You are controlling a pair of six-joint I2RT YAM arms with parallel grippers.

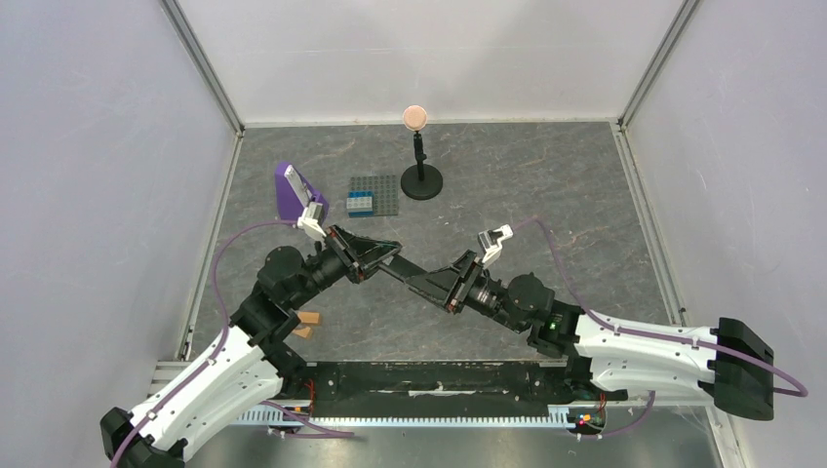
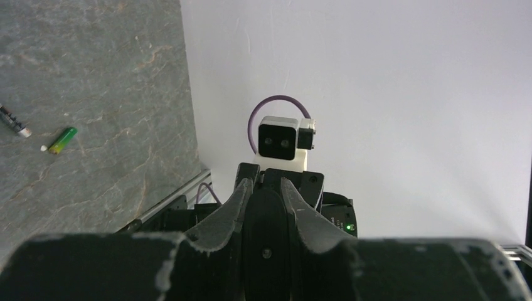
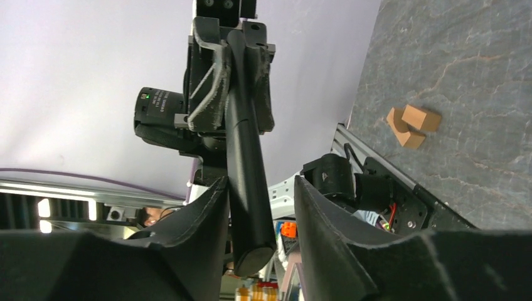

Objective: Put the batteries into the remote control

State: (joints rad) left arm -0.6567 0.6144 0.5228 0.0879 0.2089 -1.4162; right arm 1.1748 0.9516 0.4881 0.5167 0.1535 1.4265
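The black remote control (image 1: 400, 271) hangs in the air between my two grippers, above the table's middle. My left gripper (image 1: 387, 256) is shut on one end of it; in the left wrist view (image 2: 266, 188) both fingers press on the remote (image 2: 270, 244). My right gripper (image 3: 260, 188) is open around the other end; the remote (image 3: 244, 144) lies against one finger, with a gap to the other. The bright green battery (image 2: 63, 139) and the darker battery with a light tip (image 2: 15, 122) lie on the table, apart. Both are hidden in the top view.
Two orange-tan blocks (image 1: 309, 323) lie near the left arm's base and also show in the right wrist view (image 3: 411, 122). A purple object (image 1: 291, 190), a grey studded baseplate (image 1: 375, 195) and a black stand with a peach ball (image 1: 420, 166) stand at the back.
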